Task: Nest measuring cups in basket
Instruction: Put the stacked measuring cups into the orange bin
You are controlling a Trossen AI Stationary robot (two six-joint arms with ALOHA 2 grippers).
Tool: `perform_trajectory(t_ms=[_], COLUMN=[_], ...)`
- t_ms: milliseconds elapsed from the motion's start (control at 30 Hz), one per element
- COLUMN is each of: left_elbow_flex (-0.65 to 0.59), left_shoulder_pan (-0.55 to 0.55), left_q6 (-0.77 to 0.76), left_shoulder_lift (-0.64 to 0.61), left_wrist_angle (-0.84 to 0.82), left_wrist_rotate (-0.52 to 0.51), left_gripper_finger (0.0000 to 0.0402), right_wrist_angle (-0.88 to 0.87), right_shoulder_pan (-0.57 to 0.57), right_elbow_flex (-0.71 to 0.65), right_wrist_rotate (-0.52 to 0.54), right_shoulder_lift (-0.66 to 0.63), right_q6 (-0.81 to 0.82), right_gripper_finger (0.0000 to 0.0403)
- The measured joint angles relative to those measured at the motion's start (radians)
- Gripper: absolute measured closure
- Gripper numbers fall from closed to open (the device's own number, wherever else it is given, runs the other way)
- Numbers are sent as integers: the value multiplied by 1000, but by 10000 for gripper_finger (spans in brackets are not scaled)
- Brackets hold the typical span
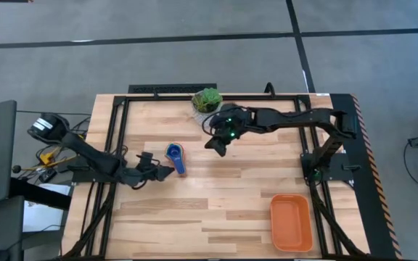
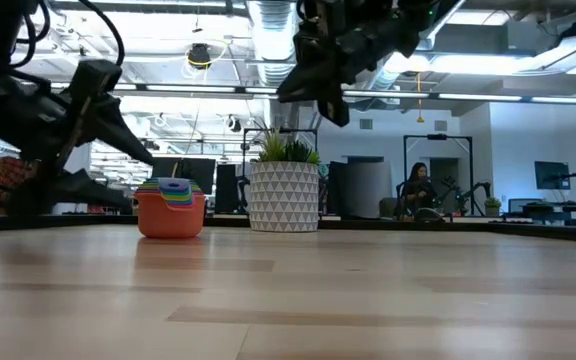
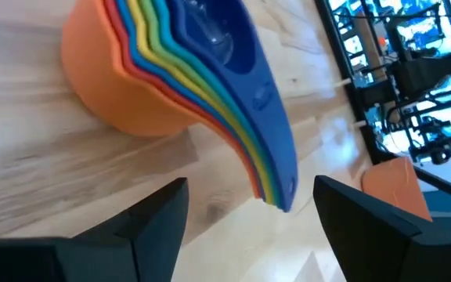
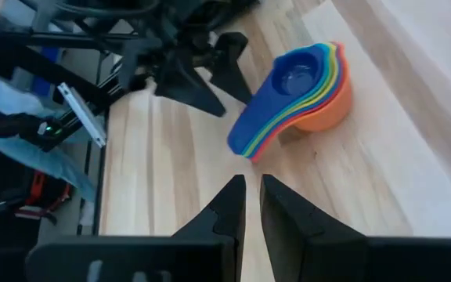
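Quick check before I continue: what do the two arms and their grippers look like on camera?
Both arms are dark, jointed links with black cabling along them. The left gripper has two flat, wedge-shaped black fingers. The right gripper has matching black tapered fingers, and small green lights glow on its wrist housing. A white striped label shows on the left arm, near its base end.

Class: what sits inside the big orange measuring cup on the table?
Nested inside the orange measuring cup are smaller cups, the dark blue cup on top; only coloured rims show between. Their bowls are covered.
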Motion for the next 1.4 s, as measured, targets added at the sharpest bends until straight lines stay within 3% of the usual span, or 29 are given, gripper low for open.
perform_trajectory(t_ms=[567,1400], left_elbow_flex=[103,124], left_shoulder_pan=[18,197], left_q6=[-30,37], left_shoulder_lift=[353,384], left_wrist_angle=[205,326], left_wrist_rotate=[-71,37], left_gripper_finger=[138,138], right_wrist_angle=[6,9], right_shoulder_pan=[11,10], right_elbow_flex=[0,1], right_wrist_rotate=[-70,-225], right_shoulder_lift=[1,2], right_q6=[5,1], right_gripper_finger=[337,337])
